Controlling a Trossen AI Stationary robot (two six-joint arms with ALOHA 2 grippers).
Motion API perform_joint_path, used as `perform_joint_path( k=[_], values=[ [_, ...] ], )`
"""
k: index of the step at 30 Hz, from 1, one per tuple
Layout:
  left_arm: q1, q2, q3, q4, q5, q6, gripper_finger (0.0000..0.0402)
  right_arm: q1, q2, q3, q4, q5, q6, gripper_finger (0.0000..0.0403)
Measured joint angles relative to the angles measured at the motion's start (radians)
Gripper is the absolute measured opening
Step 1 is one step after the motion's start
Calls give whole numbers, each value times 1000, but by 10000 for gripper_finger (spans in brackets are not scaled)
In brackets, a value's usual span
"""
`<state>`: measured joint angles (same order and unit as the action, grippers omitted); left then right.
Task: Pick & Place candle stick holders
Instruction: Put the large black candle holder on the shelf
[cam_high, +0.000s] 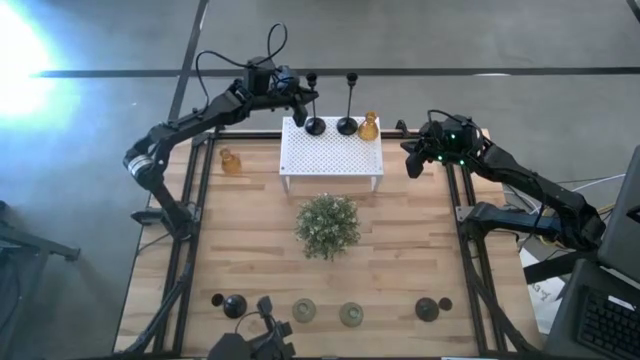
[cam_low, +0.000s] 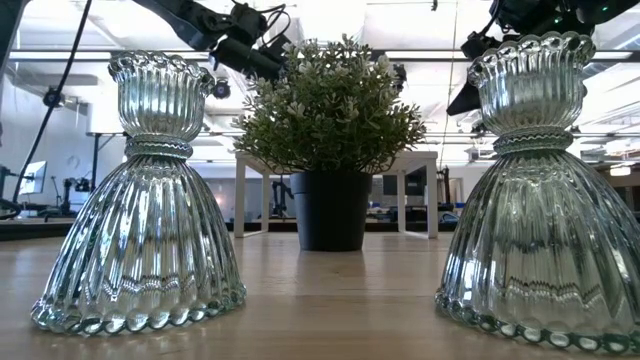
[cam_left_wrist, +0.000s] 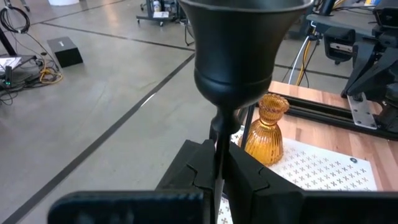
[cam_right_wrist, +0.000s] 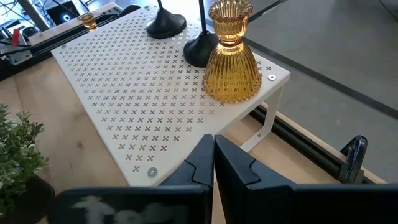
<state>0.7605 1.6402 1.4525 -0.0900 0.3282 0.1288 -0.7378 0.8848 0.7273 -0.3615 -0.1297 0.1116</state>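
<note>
Two tall black candle stick holders stand by their round bases (cam_high: 315, 125) (cam_high: 347, 125) on the far part of the white perforated stand (cam_high: 331, 160). An amber glass holder (cam_high: 368, 127) stands beside them. My left gripper (cam_high: 303, 104) is shut on the left black holder, whose cup (cam_left_wrist: 242, 50) fills the left wrist view. My right gripper (cam_high: 412, 162) is shut on nothing and hangs just off the stand's right end. A second amber holder (cam_high: 230, 161) stands on the table left of the stand. My left gripper pinches the black holder's thin stem (cam_left_wrist: 218, 146) between its two fingers, a little below the cup. The fingers come from the table's far left, slanting slightly down, and lie across the stem. The holder stays upright with its base (cam_right_wrist: 165, 25) on the stand.
A bushy green plant (cam_high: 327, 225) in a dark pot stands mid-table. Along the near edge are two pale ribbed glass holders (cam_high: 304, 311) (cam_high: 351, 314) and two tall black ones (cam_high: 232, 305) (cam_high: 427, 309). Bare wood lies to either side of the plant.
</note>
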Motion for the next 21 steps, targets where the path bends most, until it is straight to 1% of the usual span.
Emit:
perform_joint_path(
  k=[13,18,21],
  values=[
    [4,0,0,-7,0,3,20,0,0,0,0,0,0,8],
    [4,4,-4,-33,-5,3,55,0,0,0,0,0,0,8],
    [4,6,-5,-30,-5,4,68,0,0,0,0,0,0,8]
  ],
)
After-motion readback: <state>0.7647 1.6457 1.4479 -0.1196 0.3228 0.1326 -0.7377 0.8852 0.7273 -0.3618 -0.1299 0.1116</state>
